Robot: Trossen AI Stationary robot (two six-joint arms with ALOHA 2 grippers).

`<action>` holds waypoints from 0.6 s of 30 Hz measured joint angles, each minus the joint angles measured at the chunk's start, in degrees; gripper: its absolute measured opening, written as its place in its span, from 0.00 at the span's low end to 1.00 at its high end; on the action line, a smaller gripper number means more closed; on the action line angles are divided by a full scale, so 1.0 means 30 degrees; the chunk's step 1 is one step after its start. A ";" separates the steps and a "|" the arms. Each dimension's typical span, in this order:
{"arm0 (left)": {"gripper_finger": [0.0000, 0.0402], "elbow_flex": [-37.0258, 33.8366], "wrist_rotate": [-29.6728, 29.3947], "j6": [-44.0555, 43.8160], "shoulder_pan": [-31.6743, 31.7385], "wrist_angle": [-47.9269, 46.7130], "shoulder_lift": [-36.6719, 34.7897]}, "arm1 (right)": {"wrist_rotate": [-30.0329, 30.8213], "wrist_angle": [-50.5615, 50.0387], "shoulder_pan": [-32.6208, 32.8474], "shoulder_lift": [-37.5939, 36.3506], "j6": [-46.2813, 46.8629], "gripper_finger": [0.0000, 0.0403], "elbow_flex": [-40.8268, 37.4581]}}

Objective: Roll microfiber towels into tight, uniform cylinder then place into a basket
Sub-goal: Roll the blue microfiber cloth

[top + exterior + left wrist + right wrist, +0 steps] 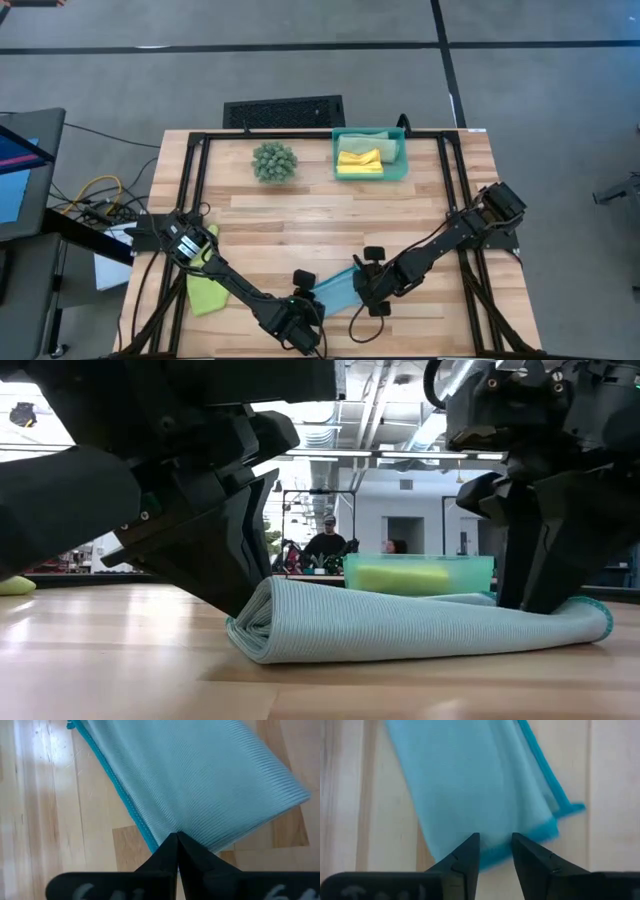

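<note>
A light blue towel (335, 290) lies near the table's front edge as a flattened loose roll (400, 625), with its spiral end toward my left gripper. My left gripper (177, 837) is shut at that end. My right gripper (495, 840) stands open over the other end, fingers pointing steeply down. A lime green towel (205, 293) lies flat on the table under my left arm. The teal basket (398, 165) at the far edge holds a yellow towel (358, 160) and a sage green one (375, 138). My left gripper sets its shut fingertips on the towel's rolled end (195, 832), slanting down from the table's left. The towel lies on the table. My right gripper touches the towel's other end (495, 827) with both fingertips (472, 845), close to the hemmed edge, coming from above. The cloth shows flat in the gap between them.
A spiky green plant ball (274, 162) sits left of the basket. A black slotted grille (283, 112) lies beyond the far edge. Bare wood stretches between the blue towel and the basket. A person sits far off in the room behind (325, 540).
</note>
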 joint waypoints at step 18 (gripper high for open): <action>0.00 0.2745 -0.1225 0.1251 -0.0170 -0.0904 0.0160 | 0.0935 0.9402 0.2106 0.1354 -0.8243 0.35 -0.0029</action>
